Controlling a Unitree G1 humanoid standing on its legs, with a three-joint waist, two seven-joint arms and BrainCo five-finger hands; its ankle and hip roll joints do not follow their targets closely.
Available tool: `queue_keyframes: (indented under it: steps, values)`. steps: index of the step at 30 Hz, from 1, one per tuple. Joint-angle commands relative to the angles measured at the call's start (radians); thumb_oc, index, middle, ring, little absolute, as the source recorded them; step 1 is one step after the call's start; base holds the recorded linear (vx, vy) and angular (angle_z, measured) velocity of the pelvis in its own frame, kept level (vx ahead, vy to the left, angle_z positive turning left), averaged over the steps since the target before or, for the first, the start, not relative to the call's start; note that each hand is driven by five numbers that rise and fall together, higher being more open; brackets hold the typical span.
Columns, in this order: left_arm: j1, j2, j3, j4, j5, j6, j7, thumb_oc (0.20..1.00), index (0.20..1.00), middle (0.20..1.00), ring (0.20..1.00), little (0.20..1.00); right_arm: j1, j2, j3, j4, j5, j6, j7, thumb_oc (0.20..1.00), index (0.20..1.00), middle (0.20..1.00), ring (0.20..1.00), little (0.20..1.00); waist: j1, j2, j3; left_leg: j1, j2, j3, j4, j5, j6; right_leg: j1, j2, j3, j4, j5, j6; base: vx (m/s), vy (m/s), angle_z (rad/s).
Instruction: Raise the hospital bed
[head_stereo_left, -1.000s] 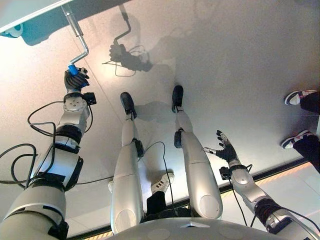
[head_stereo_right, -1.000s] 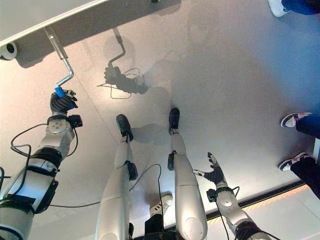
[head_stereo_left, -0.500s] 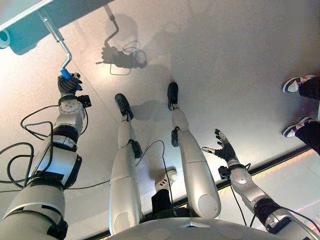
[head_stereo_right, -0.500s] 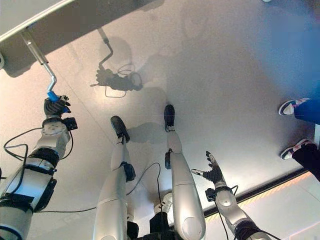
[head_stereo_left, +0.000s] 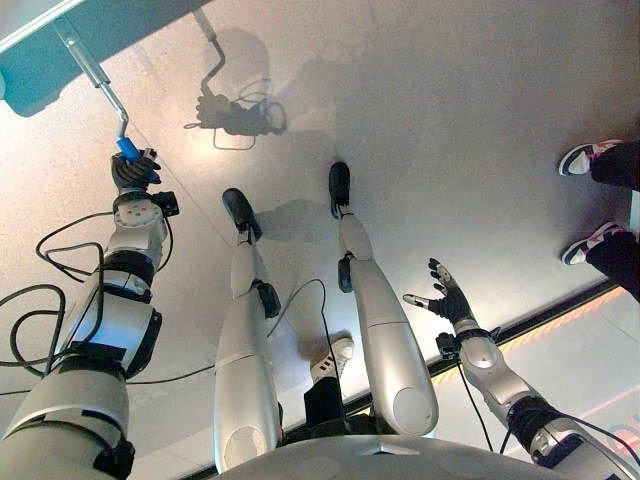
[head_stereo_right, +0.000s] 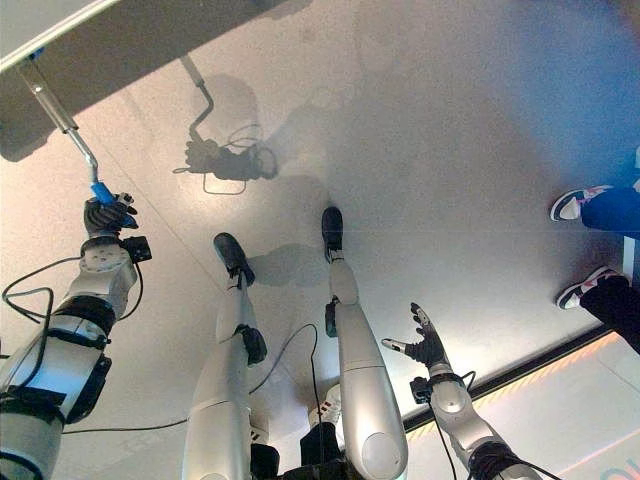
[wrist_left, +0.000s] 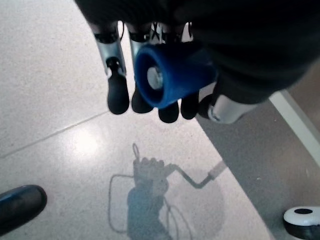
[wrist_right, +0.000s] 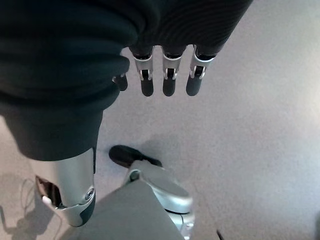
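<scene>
My left hand (head_stereo_left: 133, 170) held the blue grip (wrist_left: 172, 75) of the crank (head_stereo_left: 100, 88), fingers curled round it. The crank ran from the grip up to the hospital bed (head_stereo_left: 30, 20), whose edge lay above it. I judged the steel shaft rigid and the plastic grip slick; the grip was the right hold. My right hand (head_stereo_left: 446, 298), well apart from the crank, hung with fingers spread and empty.

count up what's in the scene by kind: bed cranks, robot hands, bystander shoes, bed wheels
bed cranks: 1, silver crank with blue grip, held by the left hand
robot hands: 2, the other being the right hand, open
bystander shoes: 4, two at the right and two behind my legs
bed wheels: 1, caster
total: 8
</scene>
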Motion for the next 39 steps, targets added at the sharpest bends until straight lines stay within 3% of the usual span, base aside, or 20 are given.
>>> queue_keyframes:
  steps: [1,5,6,7,39]
  values:
    - [-0.136,-0.029,-0.049,-0.036,0.097,-0.065,-0.024,0.200,0.200,0.200,0.200,0.200,0.048,-0.046,0.034,-0.021,0.034,-0.021,0.002,1.000,1.000,1.000,1.000,1.000,-0.001,-0.033,0.003,0.066,0.010,-0.003,0.052,-0.085,-0.023,0.011,-0.007,0.021,0.102,-0.078,0.086,0.01,-0.016,-0.03]
    - [-0.143,-0.039,-0.050,-0.036,0.086,-0.067,-0.026,0.200,0.200,0.200,0.200,0.200,0.050,-0.045,0.037,-0.022,0.033,-0.026,0.000,1.000,1.000,1.000,1.000,1.000,-0.002,-0.034,0.003,0.069,0.012,-0.004,0.048,-0.083,-0.023,0.009,-0.005,0.020,0.103,-0.079,0.084,0.00,0.000,0.00]
    - [-0.143,-0.041,-0.050,-0.035,0.083,-0.067,-0.029,0.272,0.272,0.272,0.272,0.272,0.051,-0.044,0.037,-0.023,0.033,-0.027,0.000,1.000,1.000,1.000,1.000,1.000,-0.002,-0.034,0.003,0.069,0.012,-0.004,0.047,-0.083,-0.023,0.008,-0.004,0.020,0.104,-0.079,0.084,0.00,0.000,0.00]
    - [-0.143,-0.042,-0.047,-0.035,0.075,-0.068,-0.029,1.000,1.000,1.000,1.000,1.000,0.051,-0.044,0.038,-0.024,0.033,-0.027,0.000,1.000,1.000,1.000,1.000,1.000,-0.001,-0.034,0.003,0.069,0.012,-0.004,0.046,-0.082,-0.024,0.009,-0.004,0.019,0.103,-0.080,0.084,0.00,0.000,0.00]
    - [-0.147,-0.055,-0.060,-0.042,0.069,-0.071,-0.035,1.000,1.000,1.000,1.000,1.000,0.045,-0.047,0.049,-0.011,0.032,-0.028,0.001,1.000,1.000,1.000,1.000,1.000,0.015,-0.037,0.003,0.079,0.001,-0.026,0.038,-0.077,-0.022,0.031,-0.017,-0.003,0.089,-0.075,0.086,0.00,0.000,0.00]
